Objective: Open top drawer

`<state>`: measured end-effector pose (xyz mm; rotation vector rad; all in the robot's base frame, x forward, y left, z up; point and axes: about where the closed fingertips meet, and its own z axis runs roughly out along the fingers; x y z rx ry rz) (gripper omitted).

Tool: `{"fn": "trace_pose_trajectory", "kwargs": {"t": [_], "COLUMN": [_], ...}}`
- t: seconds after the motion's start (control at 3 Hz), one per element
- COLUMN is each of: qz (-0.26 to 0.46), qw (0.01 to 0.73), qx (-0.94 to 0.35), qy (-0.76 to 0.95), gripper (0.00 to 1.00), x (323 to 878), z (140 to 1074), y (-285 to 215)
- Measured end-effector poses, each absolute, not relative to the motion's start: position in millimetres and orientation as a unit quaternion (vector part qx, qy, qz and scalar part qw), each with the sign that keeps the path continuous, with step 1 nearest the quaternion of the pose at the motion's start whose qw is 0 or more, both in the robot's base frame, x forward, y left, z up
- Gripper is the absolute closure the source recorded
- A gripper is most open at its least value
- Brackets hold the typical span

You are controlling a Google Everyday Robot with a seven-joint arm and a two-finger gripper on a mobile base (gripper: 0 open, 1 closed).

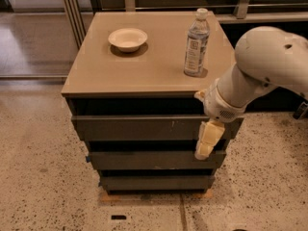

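The top drawer [139, 127] is the wide dark grey flat front just under the tan cabinet top, with small pale scratch marks right of centre. It sticks out slightly past the top's edge, with a dark gap above it. My gripper [206, 141], with cream-coloured fingers pointing down, hangs in front of the right part of this drawer front, its tip reaching down to the second drawer [149, 160]. My white arm comes in from the right.
On the cabinet top [120, 71] stand a white bowl [128, 38] at the back left and a clear water bottle [196, 44] at the right. A third drawer [154, 182] lies lowest. Speckled floor surrounds the cabinet; metal rails and a shelf stand behind.
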<state>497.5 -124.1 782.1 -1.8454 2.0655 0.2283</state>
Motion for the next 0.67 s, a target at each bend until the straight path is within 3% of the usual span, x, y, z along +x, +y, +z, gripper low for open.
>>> {"fn": "trace_pose_trajectory", "kwargs": {"t": [0.67], "qz": [0.086], "qw": [0.15], "qx": [-0.658], "qy": [0.733], "gripper": [0.0], "x": [505.8], "z": [735.9], "y": [-112.7]}}
